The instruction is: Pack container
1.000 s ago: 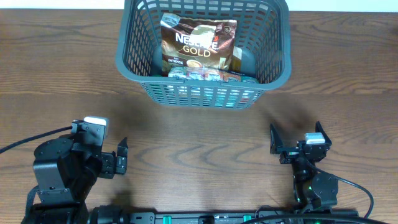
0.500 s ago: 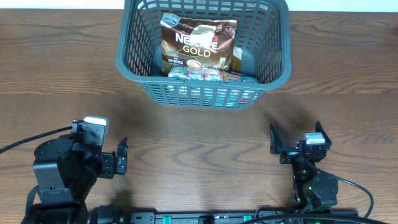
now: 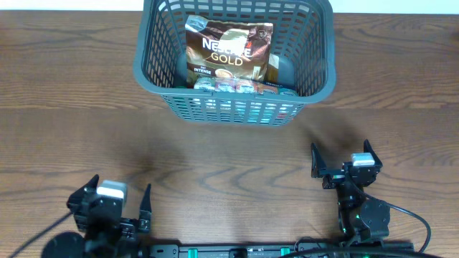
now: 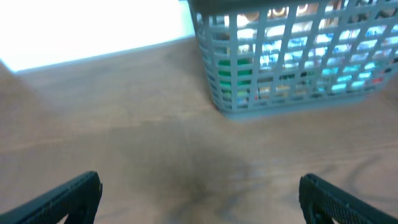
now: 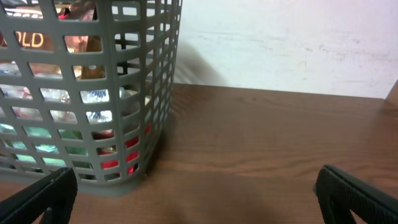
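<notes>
The container [image 3: 237,107] is a large dark grey lattice basket at the table's far middle. It holds a brown Nescafe Gold pouch [image 3: 228,54] on top of other coloured packets. It also shows in the left wrist view [image 4: 292,62] and the right wrist view [image 5: 87,93]. My left gripper [image 3: 119,202] is open and empty at the near left edge, far from the basket. My right gripper [image 3: 341,158] is open and empty at the near right, also well short of the basket.
Brown wooden table [image 3: 72,107] all round. A black bar with lights [image 3: 251,251] runs along the near edge. A white wall [image 5: 280,37] lies beyond the table.
My left arm has drawn back toward the near edge and turned, so its gripper now points toward the basket. The right arm and the basket have not moved.
</notes>
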`<action>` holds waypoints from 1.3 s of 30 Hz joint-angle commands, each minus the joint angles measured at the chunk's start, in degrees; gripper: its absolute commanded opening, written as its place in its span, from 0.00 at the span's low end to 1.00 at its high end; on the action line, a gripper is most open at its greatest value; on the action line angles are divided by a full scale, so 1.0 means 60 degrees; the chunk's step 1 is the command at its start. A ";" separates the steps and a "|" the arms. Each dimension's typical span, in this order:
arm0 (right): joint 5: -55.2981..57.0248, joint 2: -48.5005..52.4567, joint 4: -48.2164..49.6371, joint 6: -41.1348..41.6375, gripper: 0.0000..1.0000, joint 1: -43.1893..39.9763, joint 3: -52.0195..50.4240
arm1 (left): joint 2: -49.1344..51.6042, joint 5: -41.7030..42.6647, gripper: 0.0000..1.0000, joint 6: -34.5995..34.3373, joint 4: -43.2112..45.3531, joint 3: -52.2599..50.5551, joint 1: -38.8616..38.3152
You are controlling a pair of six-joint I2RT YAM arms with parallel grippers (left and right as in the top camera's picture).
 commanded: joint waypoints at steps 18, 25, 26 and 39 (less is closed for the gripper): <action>-0.0062 -0.0066 -0.0015 -0.0076 0.99 0.0069 -0.0040 | -0.0710 -0.1461 0.98 -0.0754 0.9537 -0.6834 -0.0004; -0.0062 -0.0062 -0.0015 -0.0076 0.99 0.0069 -0.0040 | -0.0823 -0.2473 0.99 -0.2036 0.8025 -0.6834 -0.0291; -0.0062 -0.0062 -0.0015 -0.0076 0.99 0.0069 -0.0040 | -0.0827 -0.2488 0.98 -0.2007 0.8021 -0.6834 -0.0346; -0.0062 -0.0058 -0.0015 -0.0076 0.99 0.0069 -0.0044 | -0.0827 -0.2452 0.98 -0.2306 0.8029 -0.6834 -0.1024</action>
